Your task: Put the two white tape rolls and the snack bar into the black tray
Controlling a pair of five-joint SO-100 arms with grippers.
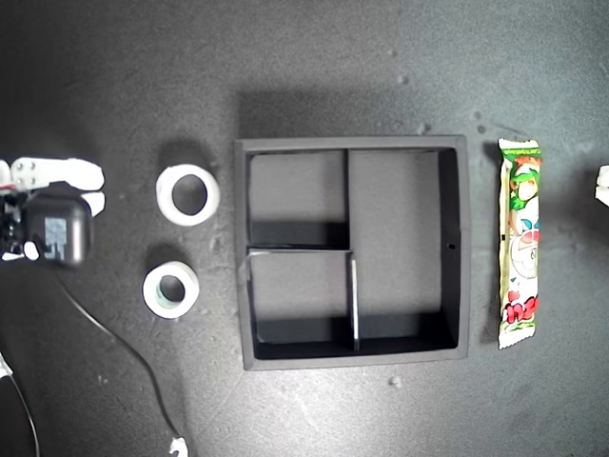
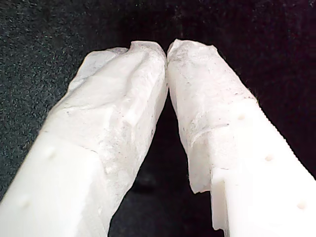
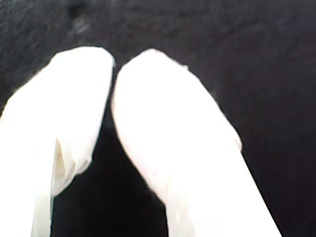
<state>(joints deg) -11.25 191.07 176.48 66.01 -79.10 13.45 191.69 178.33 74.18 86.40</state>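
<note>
The black tray point(image 1: 455, 238) lies in the middle of the exterior view, and all three of its compartments are empty. Two white tape rolls lie flat on the dark mat toward the exterior view's left: the larger roll point(image 1: 187, 194), and the smaller roll point(image 1: 171, 289) with a greenish inner edge. The snack bar point(image 1: 519, 243) lies lengthwise beside the tray on the exterior view's right. My first gripper point(image 2: 167, 49) is shut, tips touching, over bare mat. My second gripper point(image 3: 113, 74) is shut too, holding nothing. The wrist views do not show which arm is which.
One arm's white fingers point(image 1: 71, 173) and a small black camera block point(image 1: 57, 233) sit at the exterior view's left edge, with a cable point(image 1: 124, 347) trailing toward the bottom. A sliver of white point(image 1: 602, 186) shows at the right edge.
</note>
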